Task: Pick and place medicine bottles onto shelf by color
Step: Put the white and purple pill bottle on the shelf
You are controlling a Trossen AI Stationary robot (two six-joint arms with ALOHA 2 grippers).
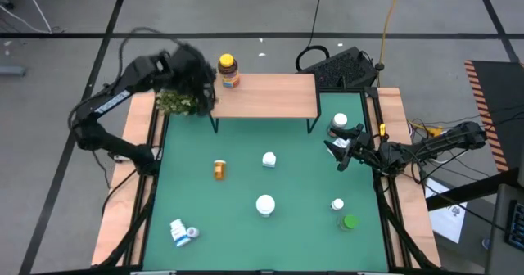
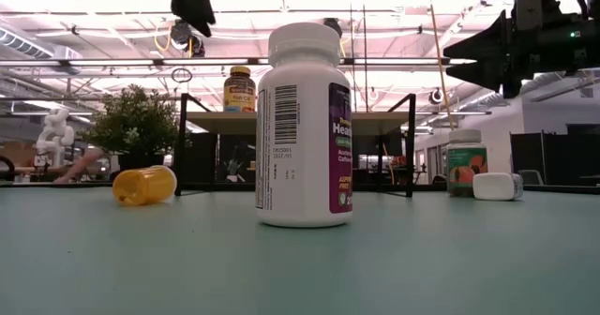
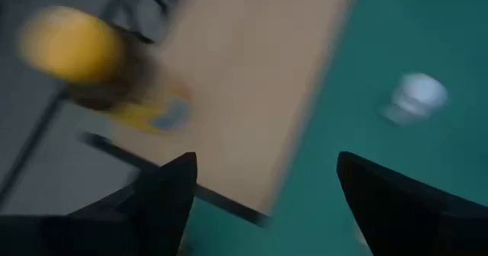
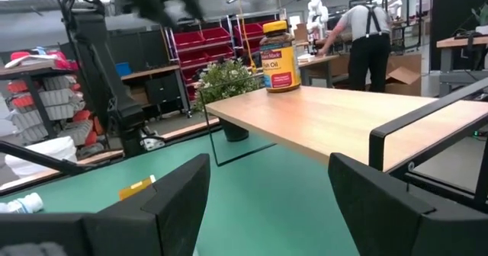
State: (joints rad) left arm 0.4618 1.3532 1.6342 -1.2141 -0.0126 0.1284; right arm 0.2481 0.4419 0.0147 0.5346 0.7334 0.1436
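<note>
The shelf (image 1: 266, 95) stands at the table's far side on thin black legs. One amber bottle with a yellow cap (image 1: 228, 70) stands upright on its left end, also in the right wrist view (image 4: 280, 56). My left gripper (image 1: 196, 78) is open and hovers above the shelf's left end, next to that bottle (image 3: 99, 65). My right gripper (image 1: 336, 151) is open near the table's right edge, beside a white-capped bottle (image 1: 339, 124). On the table are a lying amber bottle (image 1: 219, 169), two white bottles (image 1: 268, 159) (image 1: 265, 204), a small white one (image 1: 336, 204), a green-capped one (image 1: 350, 222) and blue-labelled ones (image 1: 182, 232).
A small green potted plant (image 1: 178, 101) sits by the shelf's left legs, under my left arm. A black case (image 1: 344, 66) and cables lie behind the shelf. Wooden strips (image 1: 139, 185) border the green table. A person (image 4: 366, 35) stands far back in the room.
</note>
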